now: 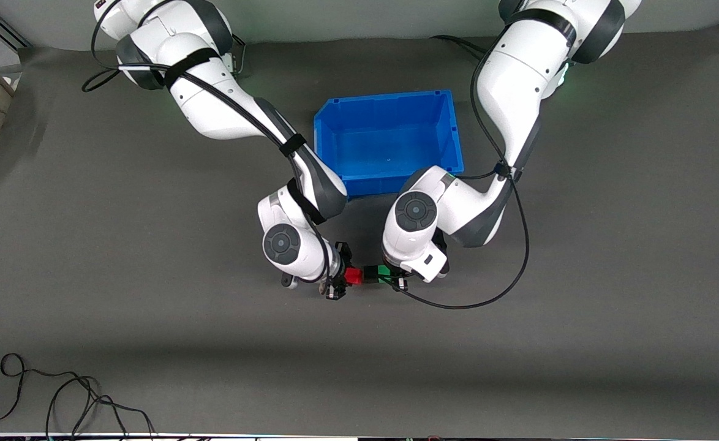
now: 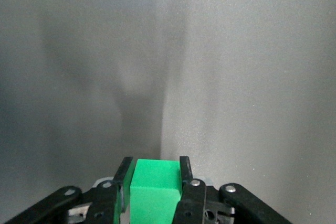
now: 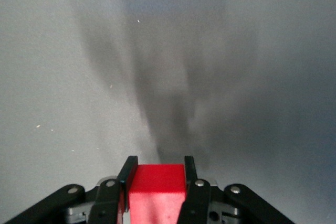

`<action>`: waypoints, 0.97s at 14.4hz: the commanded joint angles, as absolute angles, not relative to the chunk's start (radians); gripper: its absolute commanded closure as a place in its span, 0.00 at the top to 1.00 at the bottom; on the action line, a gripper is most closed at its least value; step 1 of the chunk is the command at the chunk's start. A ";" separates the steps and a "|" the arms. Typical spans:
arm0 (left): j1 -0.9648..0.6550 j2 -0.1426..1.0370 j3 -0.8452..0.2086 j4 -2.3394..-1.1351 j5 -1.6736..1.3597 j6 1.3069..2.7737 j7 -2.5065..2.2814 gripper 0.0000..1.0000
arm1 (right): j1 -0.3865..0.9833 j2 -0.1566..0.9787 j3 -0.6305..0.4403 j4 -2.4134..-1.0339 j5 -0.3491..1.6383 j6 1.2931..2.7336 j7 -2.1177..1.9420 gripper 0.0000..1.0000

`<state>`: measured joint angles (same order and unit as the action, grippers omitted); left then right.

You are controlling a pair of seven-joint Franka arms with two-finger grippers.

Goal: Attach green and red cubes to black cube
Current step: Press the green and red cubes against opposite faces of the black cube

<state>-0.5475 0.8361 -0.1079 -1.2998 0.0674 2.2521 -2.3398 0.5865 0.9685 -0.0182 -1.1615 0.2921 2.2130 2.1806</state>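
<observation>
My right gripper (image 1: 337,274) clamps the red cube (image 1: 353,276), my left gripper (image 1: 394,275) the green cube (image 1: 384,270), both flanking the black cube (image 1: 370,273) mid-table.

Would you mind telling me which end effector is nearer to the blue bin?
Left, narrowly. The left end effector, holding the green cube, sits just off the bin's near corner; the right end effector, holding the red cube, sits slightly farther out.

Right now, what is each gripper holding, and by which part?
The left gripper clamps the green cube by two opposite side faces. The right gripper clamps the red cube the same way, its top face showing.
</observation>
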 commanded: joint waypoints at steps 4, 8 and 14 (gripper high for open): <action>-0.552 0.848 -0.101 -1.287 0.075 2.286 -2.332 0.00 | 0.597 0.994 -0.028 -1.112 0.270 2.198 2.223 0.00; -0.552 0.850 -0.101 -1.289 0.072 2.286 -2.329 0.00 | 0.598 0.994 -0.028 -1.114 0.270 2.198 2.221 0.00; -0.554 0.850 -0.100 -1.289 0.077 2.286 -2.315 0.11 | 0.598 0.994 -0.028 -1.114 0.270 2.198 2.220 0.00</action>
<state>-0.5469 0.8424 -0.1063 -1.2998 0.0676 2.2777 -2.3308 0.5882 0.9746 -0.0202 -1.1530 0.2915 2.2129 2.1823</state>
